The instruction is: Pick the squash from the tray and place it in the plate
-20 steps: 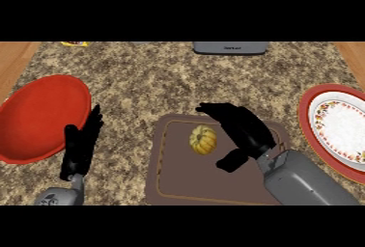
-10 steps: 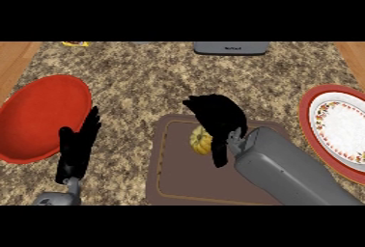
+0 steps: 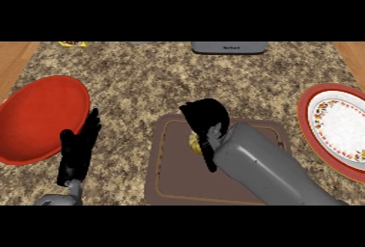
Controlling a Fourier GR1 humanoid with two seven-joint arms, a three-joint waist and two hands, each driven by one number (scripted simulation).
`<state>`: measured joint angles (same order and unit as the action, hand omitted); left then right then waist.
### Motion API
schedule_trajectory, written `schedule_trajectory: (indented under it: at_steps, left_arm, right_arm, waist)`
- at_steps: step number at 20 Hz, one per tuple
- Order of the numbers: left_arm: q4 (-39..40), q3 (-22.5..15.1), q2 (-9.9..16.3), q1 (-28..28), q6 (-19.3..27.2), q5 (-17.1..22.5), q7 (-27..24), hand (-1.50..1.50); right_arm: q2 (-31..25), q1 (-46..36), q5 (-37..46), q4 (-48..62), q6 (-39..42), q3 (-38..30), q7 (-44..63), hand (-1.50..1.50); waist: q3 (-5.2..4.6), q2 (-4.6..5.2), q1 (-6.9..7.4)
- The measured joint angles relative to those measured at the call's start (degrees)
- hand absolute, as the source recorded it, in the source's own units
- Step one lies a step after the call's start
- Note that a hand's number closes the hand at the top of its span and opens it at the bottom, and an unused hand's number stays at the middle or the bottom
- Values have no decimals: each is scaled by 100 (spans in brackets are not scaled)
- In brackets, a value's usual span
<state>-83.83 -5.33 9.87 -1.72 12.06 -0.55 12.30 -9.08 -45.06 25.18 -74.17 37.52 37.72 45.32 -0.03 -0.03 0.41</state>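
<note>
1. Head view: left hand [image 3: 78, 153] open, fingers straight, beside red plate [image 3: 39, 118].
2. Right hand [image 3: 207, 126] curled over squash [image 3: 193, 143], which lies on brown tray [image 3: 171, 173]; actual grasp not discernible.
3. Patterned plate [image 3: 335, 126] far right.

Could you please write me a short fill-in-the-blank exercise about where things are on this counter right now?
1. The squash lies on the brown ___.
2. The right hand is over the squash, hiding ___ of it.
3. The solid red plate lies at the counter's ___ side.
4. The left hand holds ___.

Missing words: tray; most; left; nothing
</note>
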Motion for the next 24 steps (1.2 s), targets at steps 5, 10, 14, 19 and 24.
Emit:
schedule_trajectory:
  at_steps: [5, 10, 14, 19, 24]
  left_arm:
    - [-59, 16, -76, -37, 16, -109, 113, 0]
    - [-46, 147, -55, -13, -126, -84, 43, 0]
    - [-104, 165, -116, 55, -133, -134, 71, 0]
    - [95, 284, -137, 28, -250, -139, -104, 0]
    - [130, 363, -156, -44, -314, -174, -96, 0]
  right_arm:
    - [205, 163, 413, 240, 152, -124, -154, -150]
    - [300, 168, 738, 484, 379, -369, -487, -150]
    - [499, 275, 1083, 711, 386, -426, -631, -150]
    - [496, 475, 1451, 746, 430, -627, -908, -150]
    - [728, 542, 1826, 1100, 292, -671, -1092, 150]
  waist:
    - [2, 2, -9]
    - [2, 5, -9]
    - [2, 4, -8]
    - [2, 4, -18]
    - [2, 6, -8]
